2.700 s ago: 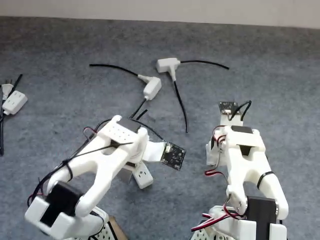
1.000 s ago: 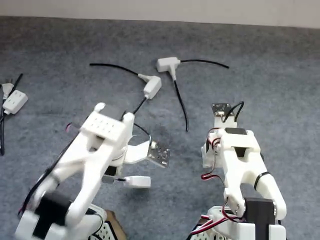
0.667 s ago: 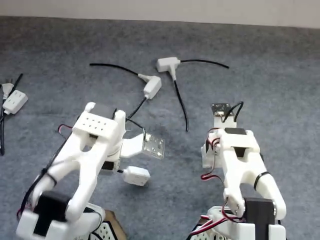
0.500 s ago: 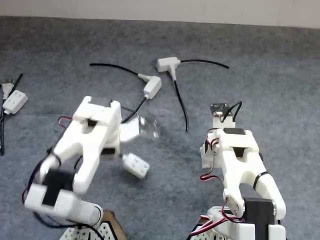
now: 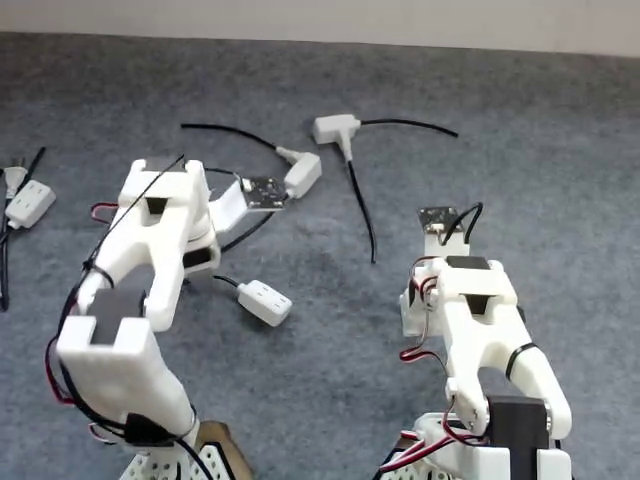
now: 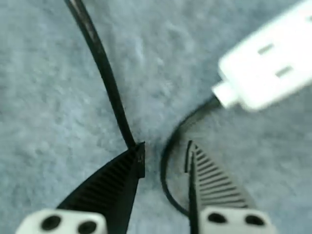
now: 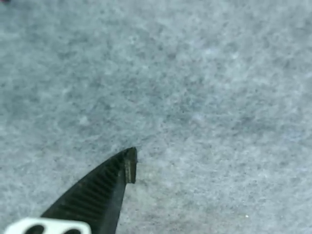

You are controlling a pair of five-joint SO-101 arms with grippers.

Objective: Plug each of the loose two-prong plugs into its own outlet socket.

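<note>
— Grey carpet (image 5: 560,150) all round. At the far left a spare socket (image 5: 28,203) lies untouched. What's new with the left arm?

— Its left gripper (image 6: 164,156) has let go of the white outlet socket (image 5: 265,302). That now lies flat on the carpet, and the arm has swung away toward the far side. The jaws stand spread, straddling the socket's black cable (image 6: 187,122) and pinching nothing.

— And the plugs?

— They lie where they were: the nearer plug (image 5: 303,176) just beyond the arm, the other plug (image 5: 335,128) farther back. Each sits in a socket.

— So what's gained?

— I'd judge the socket was only repositioned, and no further plugging-in has begun.

— The right side?

— The right gripper (image 7: 129,165) hangs over bare carpet, barely shifted. It is spread wide.
</note>
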